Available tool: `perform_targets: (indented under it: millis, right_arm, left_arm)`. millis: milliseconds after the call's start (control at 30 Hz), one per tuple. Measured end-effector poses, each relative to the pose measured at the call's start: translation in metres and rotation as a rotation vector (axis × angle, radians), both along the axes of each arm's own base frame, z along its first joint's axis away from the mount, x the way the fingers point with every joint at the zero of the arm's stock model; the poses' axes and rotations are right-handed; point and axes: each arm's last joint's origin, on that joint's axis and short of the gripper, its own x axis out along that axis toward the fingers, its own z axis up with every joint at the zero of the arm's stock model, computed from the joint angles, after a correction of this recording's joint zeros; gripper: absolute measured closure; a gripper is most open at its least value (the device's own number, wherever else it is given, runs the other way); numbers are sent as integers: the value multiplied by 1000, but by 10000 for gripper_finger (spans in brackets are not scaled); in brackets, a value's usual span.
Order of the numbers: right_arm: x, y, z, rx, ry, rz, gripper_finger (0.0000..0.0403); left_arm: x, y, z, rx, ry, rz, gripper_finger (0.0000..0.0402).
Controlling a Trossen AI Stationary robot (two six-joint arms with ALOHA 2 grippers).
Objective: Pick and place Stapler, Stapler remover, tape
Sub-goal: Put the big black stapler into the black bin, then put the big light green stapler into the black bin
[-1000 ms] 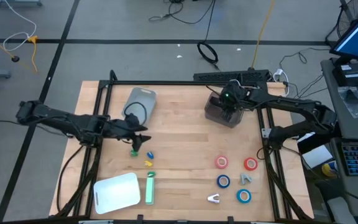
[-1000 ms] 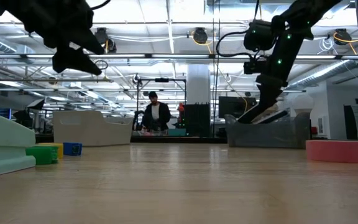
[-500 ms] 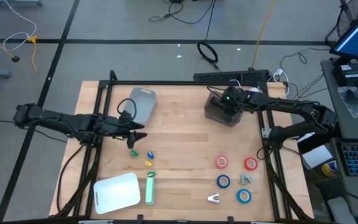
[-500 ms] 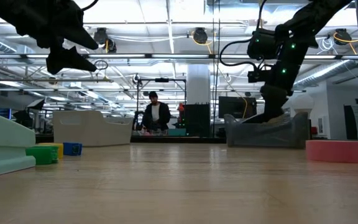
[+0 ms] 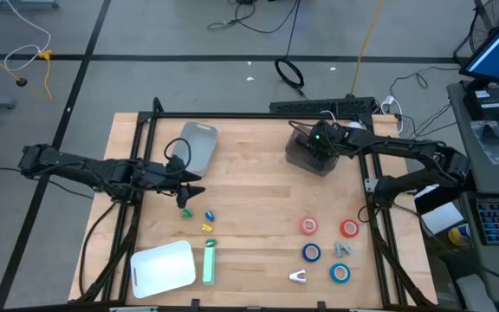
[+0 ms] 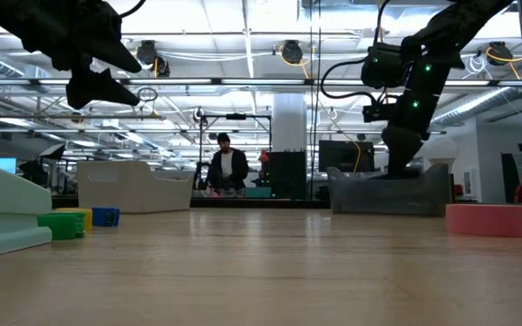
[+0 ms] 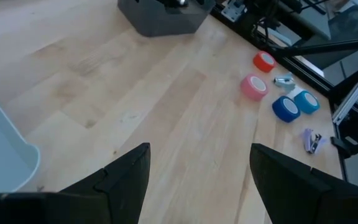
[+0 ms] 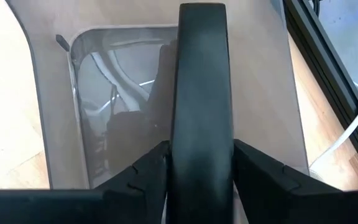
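The right gripper [image 5: 317, 147] clasps a black stapler [image 8: 201, 112] over the grey bin [image 5: 300, 160], the left gripper [image 7: 194, 180] waits spread wide, and four tape rolls [image 5: 308, 226] remain unplaced.

Two dark jointed arms, black cables, green indicator lights

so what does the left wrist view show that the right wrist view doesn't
Only the left wrist view: the open left pincer over bare wood, with a red tape roll, a pink tape roll, two blue tape rolls and a staple remover beyond, plus a pale bin at one edge.
Only the right wrist view: the right pincer gripping a black stapler.
Both: the grey bin and the wooden table.
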Motion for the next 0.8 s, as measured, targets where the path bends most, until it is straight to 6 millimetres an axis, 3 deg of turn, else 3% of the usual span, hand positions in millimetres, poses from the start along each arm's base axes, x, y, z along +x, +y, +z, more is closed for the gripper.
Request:
perform_targets:
  millis: [500,800]
  right_arm:
    - [0,0,3,-3,-22,-4,236]
    - [-10,24,43,106,-373,-11,262]
  left_arm:
    - [0,0,0,0,1,1,131]
    - [0,0,0,11,2,-2,131]
